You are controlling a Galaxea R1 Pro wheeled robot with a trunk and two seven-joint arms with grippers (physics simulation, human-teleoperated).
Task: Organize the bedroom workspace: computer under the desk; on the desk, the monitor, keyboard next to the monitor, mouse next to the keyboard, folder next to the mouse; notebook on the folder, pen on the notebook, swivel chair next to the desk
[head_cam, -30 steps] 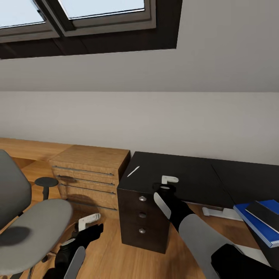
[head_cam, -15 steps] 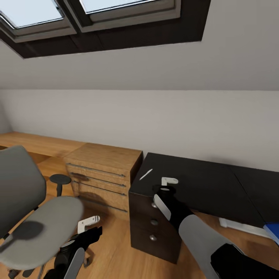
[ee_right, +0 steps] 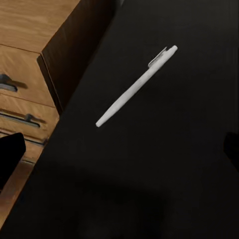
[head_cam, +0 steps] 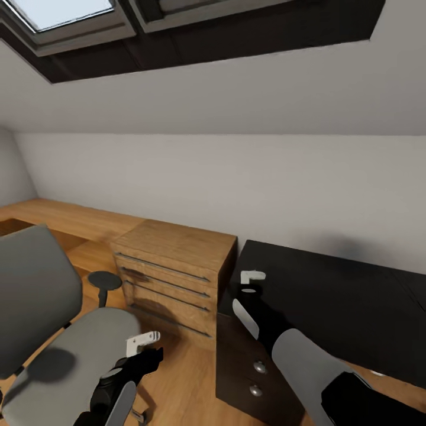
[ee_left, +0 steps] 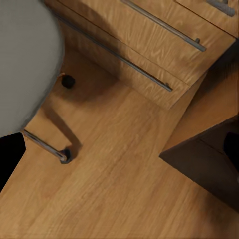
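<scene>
The white pen (ee_right: 137, 85) lies flat on the glossy black desk (head_cam: 343, 296), close to the desk's left end. My right gripper (head_cam: 251, 283) hovers open just above that end, its dark fingertips (ee_right: 10, 154) spread wide on either side of the desk top below the pen. The grey swivel chair (head_cam: 65, 349) stands at the left on the wood floor, its seat bare. Beside the seat's right edge, low over the floor, my left gripper (head_cam: 144, 341) is open and holds nothing. In the left wrist view I see the chair seat (ee_left: 25, 64) and a castor (ee_left: 64, 157).
A light wood drawer unit (head_cam: 171, 278) stands between the chair and the desk, a narrow gap away from the desk's left end. Black desk drawers (head_cam: 254, 373) sit under that end. A low wood ledge (head_cam: 65, 216) runs along the wall, under a sloped ceiling with a skylight (head_cam: 59, 12).
The camera has swung left, so the blue folder and dark notebook left the picture at the right. In the head view the pen is now behind my right gripper. Both grippers stay open.
</scene>
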